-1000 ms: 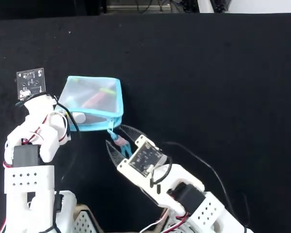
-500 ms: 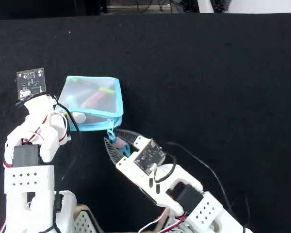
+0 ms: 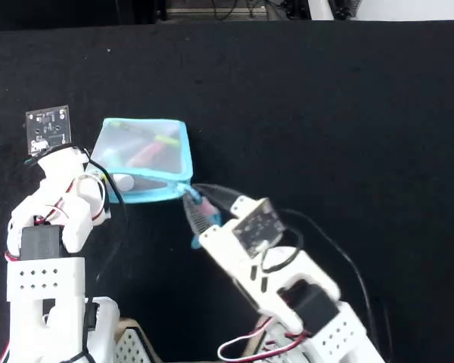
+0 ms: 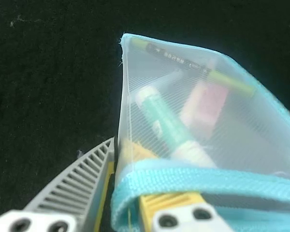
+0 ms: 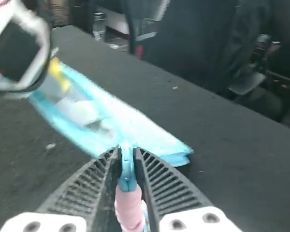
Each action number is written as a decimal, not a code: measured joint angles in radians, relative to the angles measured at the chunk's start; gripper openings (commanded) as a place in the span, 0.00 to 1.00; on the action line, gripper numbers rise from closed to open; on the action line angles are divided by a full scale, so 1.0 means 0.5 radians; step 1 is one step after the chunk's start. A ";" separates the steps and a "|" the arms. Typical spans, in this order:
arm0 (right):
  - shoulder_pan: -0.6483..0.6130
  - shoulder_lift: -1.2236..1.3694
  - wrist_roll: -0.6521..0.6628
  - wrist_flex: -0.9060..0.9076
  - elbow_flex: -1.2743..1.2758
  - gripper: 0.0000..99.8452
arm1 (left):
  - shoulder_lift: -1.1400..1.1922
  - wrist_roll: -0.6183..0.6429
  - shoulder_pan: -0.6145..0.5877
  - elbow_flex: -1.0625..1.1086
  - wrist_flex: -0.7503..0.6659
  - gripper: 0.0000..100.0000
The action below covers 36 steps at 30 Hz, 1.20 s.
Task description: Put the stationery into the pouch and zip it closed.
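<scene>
Stationery (image 4: 166, 121) lies inside the blue pouch (image 3: 144, 155) at centre-left of the table (image 3: 325, 113), the left pincer (image 3: 113, 181) clamped on its near edge as anchor while the right pincer (image 5: 127, 153) grips the zip pull (image 5: 127, 171) at its lower-right corner, seemingly to run the zip.

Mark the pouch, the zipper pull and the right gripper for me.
pouch (image 3: 144, 155), high view, mesh face.
zipper pull (image 5: 127, 170), right wrist view, blue tab.
right gripper (image 5: 127, 154), right wrist view, between fingertips.

Black table (image 3: 325, 113); cables (image 3: 225, 10) behind
</scene>
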 measured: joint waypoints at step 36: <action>-0.341 0.776 0.074 0.875 -0.761 0.24 | 0.009 0.000 -0.006 -0.316 0.153 0.03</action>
